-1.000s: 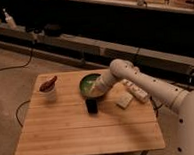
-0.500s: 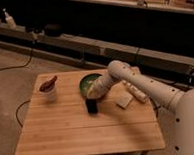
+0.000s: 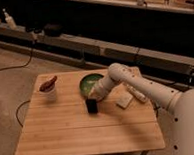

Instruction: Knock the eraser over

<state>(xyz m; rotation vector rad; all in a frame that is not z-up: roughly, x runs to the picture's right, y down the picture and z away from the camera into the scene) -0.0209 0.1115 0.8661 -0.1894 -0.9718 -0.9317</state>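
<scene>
Centrally, a wooden tabletop is seen from above, with a small black eraser standing upright near its middle. A green bowl is placed just beyond the eraser, toward 12 o'clock. The white robot arm is extended from 3 o'clock, and its gripper is lowered right above the eraser, at the bowl's near rim; whether it is open or closed cannot be told. A pale flat block and a white oblong item are set toward 3 o'clock of the eraser. A white cup holding something reddish is placed toward 10 o'clock.
</scene>
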